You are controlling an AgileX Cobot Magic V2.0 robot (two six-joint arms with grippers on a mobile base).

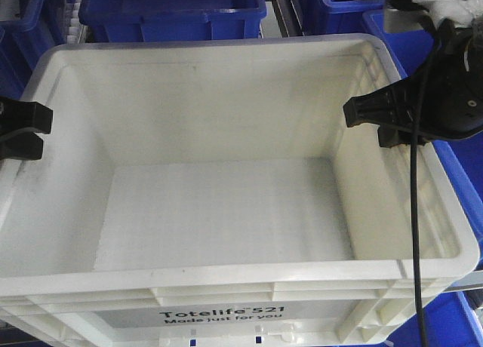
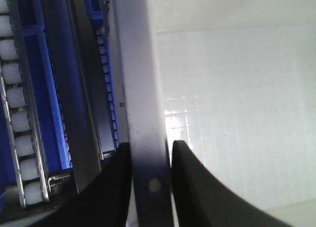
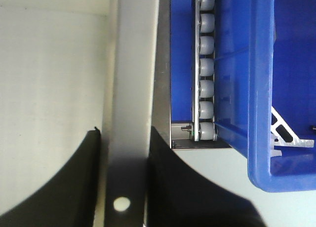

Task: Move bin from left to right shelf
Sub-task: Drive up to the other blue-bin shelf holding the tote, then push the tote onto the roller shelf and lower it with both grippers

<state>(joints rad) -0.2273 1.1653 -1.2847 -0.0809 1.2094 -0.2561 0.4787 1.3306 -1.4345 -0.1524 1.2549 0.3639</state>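
Warehouse-style storage area: roller-track shelving [image 3: 206, 64], blue plastic bins [image 1: 173, 15].

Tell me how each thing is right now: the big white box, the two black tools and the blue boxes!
white bin: upright, no lid, empty inside, held at both side walls.
left tool: shut on the white bin's left rim.
right tool: shut on the white bin's right rim.
blue bins: upright, open-topped, not held.

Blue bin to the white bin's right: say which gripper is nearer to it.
Right. The right gripper grips the white bin's right wall, just beside the blue bin; the left gripper grips the opposite wall, across the white bin.
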